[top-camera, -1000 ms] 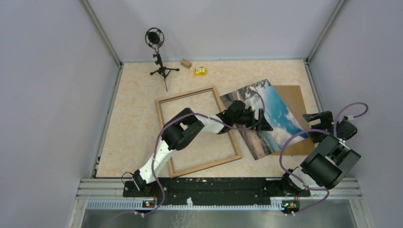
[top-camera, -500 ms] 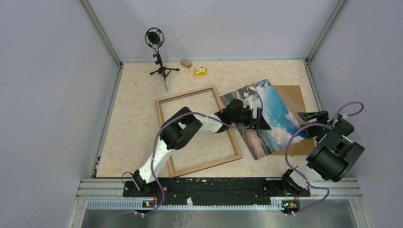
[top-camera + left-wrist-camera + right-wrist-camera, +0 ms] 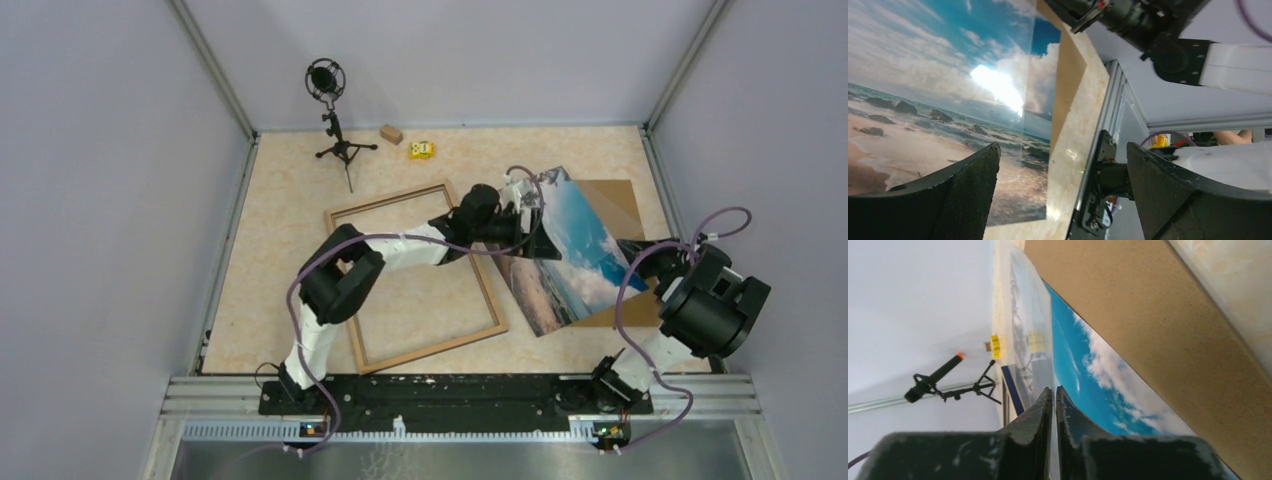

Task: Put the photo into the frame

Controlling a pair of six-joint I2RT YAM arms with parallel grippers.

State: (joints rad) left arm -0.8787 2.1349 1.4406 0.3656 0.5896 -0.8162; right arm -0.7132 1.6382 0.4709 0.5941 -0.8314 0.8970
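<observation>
- Black right gripper (image 3: 1054,390), well right of the frame (image 3: 430,347), is clamped on a clear film over the photo (image 3: 580,250).
- The photo lies just right of the frame, over a brown board (image 3: 620,205).
- Left gripper (image 3: 1063,147) hovers above it, jaws wide apart.
- Grasping step; next, probably lift it across onto the frame.

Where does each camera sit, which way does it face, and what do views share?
Top external: overhead behind the robot, facing down at the frame; left arm, right arm show.
Left wrist: faces across the photo toward the right arm; open left hand shows.
Right wrist: faces the microphone stand; right hand shows, shut on a clear film over the photo.
Shared: the photo, all three.
</observation>
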